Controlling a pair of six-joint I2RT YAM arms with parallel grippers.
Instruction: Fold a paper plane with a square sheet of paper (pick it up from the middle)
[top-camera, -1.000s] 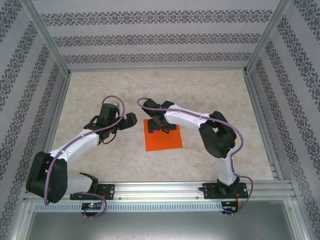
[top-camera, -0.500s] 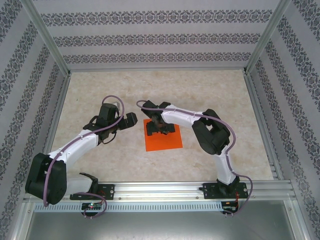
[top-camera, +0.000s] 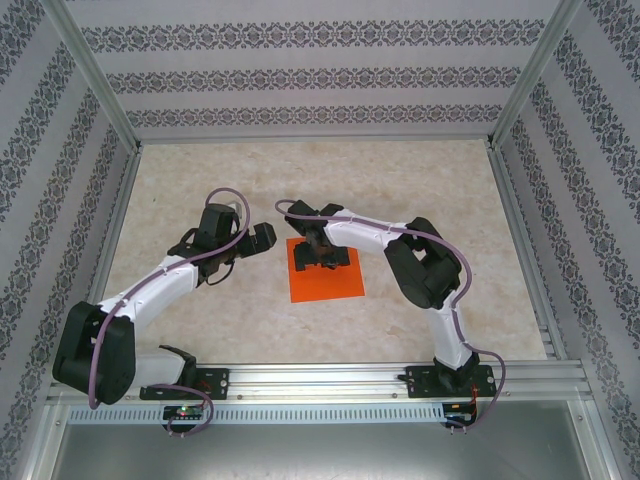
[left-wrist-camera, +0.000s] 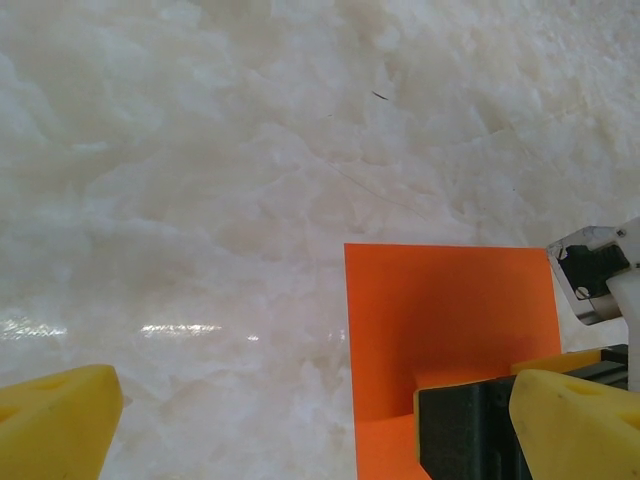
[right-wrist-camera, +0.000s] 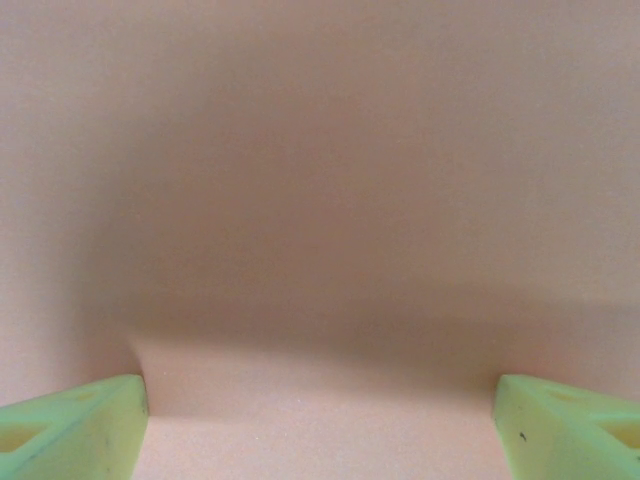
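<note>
The square sheet of paper (top-camera: 327, 284) lies bright orange on the marble table, near the middle. My right gripper (top-camera: 321, 256) points down onto its far half, jaws wide open. In the right wrist view its green fingertips (right-wrist-camera: 75, 425) stand at both lower corners with the sheet (right-wrist-camera: 320, 200) spanning the gap (right-wrist-camera: 320, 425) between them and showing a low ridge. My left gripper (top-camera: 266, 240) hovers just left of the sheet, open; in its wrist view the yellow fingertips (left-wrist-camera: 60, 420) frame bare table (left-wrist-camera: 320, 430), with the sheet's left edge (left-wrist-camera: 440, 310) and the right gripper's black finger (left-wrist-camera: 465, 430) to the right.
Patterned walls and aluminium posts (top-camera: 95, 80) enclose the table (top-camera: 200, 180) on three sides. A metal rail (top-camera: 320, 380) with both arm bases runs along the near edge. Open tabletop lies behind and to both sides of the sheet.
The right arm's elbow has swung a little left and the right gripper has settled slightly lower on the sheet. The left arm has stayed put.
</note>
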